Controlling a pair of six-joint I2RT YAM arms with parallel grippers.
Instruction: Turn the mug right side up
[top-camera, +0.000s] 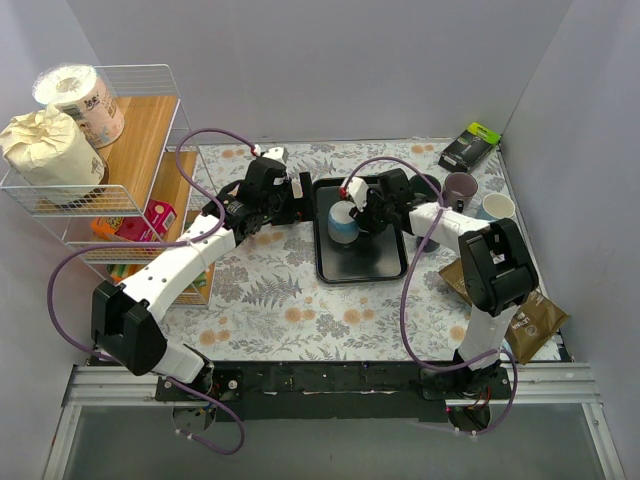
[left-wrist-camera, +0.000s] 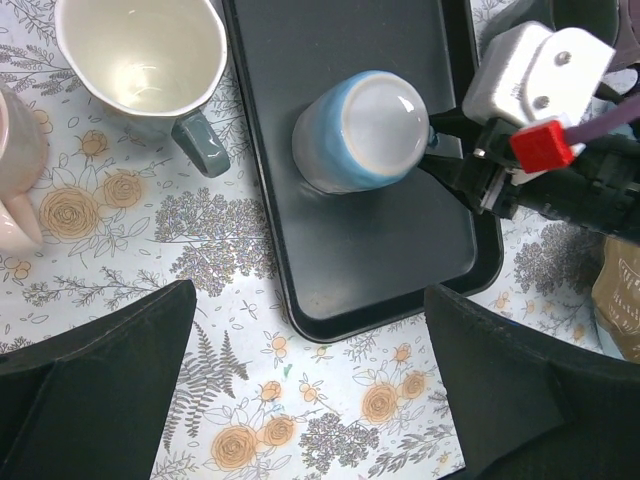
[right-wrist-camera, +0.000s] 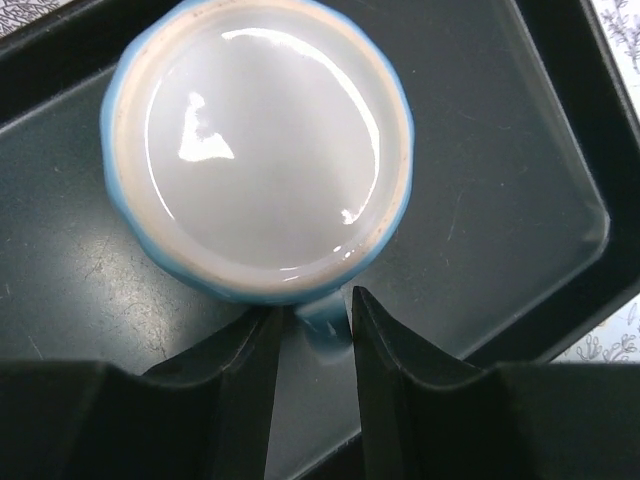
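Right claw (right-wrist-camera: 310, 300), narrowed astride the handle (right-wrist-camera: 322, 310), sits at the mug (right-wrist-camera: 260, 150), base-up on the tray (right-wrist-camera: 510, 200) at frame centre; whether it grips is unclear. Left claw (left-wrist-camera: 310, 330) hangs wide open. Turning the mug upright is not yet done.

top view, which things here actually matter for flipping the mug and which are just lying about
For the job:
blue mug, upside down
black tray under it
right gripper, fingers either side of the mug's handle

Lying about:
purple mug
white mug
black box
brown packets
wire shelf with paper rolls
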